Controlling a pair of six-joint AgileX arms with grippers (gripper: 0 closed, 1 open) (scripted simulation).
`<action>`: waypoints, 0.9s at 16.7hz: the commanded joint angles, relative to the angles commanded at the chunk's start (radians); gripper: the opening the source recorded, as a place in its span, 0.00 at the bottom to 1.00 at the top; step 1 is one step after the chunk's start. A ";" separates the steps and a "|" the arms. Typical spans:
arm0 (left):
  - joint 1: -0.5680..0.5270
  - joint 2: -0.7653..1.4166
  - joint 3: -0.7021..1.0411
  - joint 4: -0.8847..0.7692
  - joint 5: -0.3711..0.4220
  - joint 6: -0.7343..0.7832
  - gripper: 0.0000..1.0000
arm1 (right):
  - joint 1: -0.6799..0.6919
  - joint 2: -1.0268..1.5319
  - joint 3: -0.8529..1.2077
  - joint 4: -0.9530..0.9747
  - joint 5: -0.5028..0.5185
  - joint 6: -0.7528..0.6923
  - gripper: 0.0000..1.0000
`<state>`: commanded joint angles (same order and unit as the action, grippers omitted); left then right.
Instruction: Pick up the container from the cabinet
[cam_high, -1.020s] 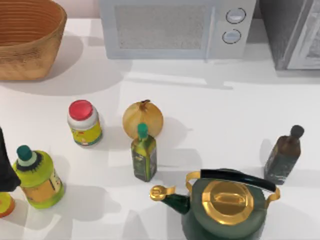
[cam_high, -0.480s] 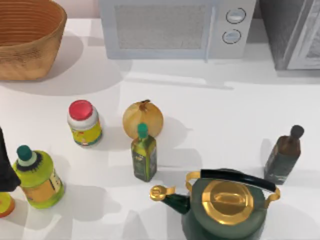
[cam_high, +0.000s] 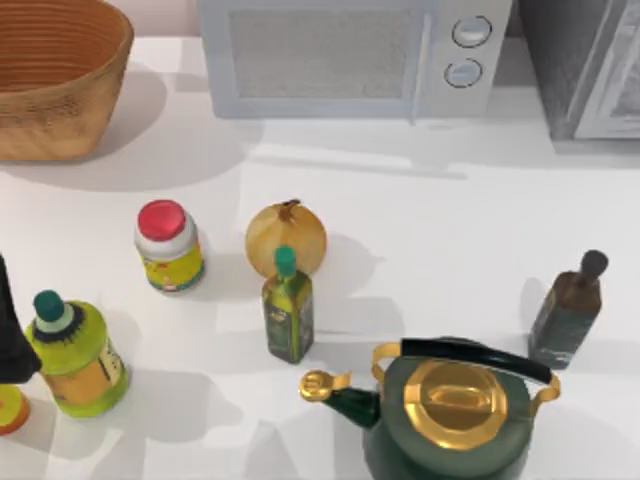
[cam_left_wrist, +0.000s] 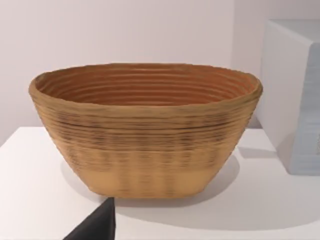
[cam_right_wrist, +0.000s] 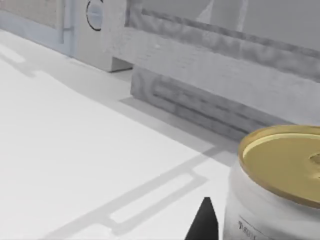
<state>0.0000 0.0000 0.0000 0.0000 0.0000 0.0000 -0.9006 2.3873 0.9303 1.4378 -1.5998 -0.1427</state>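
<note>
Beside the microwave (cam_high: 355, 55), at the surface's (cam_high: 450, 230) far right corner, stands the cabinet (cam_high: 585, 65), its pale door closed. Close to its base, the right wrist view shows a white can (cam_right_wrist: 280, 195) with a gold lid. Farther along, past the microwave, sits a woven basket (cam_left_wrist: 145, 127). Neither tool's state can be told.

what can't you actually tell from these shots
- What the cabinet holds: the top view's edge cuts it off and its panel door hides the inside.
- The can with a gold lid: right wrist view's edge crops it, label unreadable.
- Dark shape at the top view's left edge: mostly out of frame, so unidentifiable.
</note>
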 joint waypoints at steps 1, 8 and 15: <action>0.000 0.000 0.000 0.000 0.000 0.000 1.00 | 0.005 -0.014 -0.012 -0.026 -0.003 -0.017 0.00; 0.000 0.000 0.000 0.000 0.000 0.000 1.00 | 0.034 -0.108 -0.096 -0.200 -0.007 -0.128 0.00; 0.000 0.000 0.000 0.000 0.000 0.000 1.00 | 0.039 -0.111 -0.124 -0.243 -0.004 -0.132 0.00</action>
<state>0.0000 0.0000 0.0000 0.0000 0.0000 0.0000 -0.8615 2.2761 0.8068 1.1943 -1.6039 -0.2749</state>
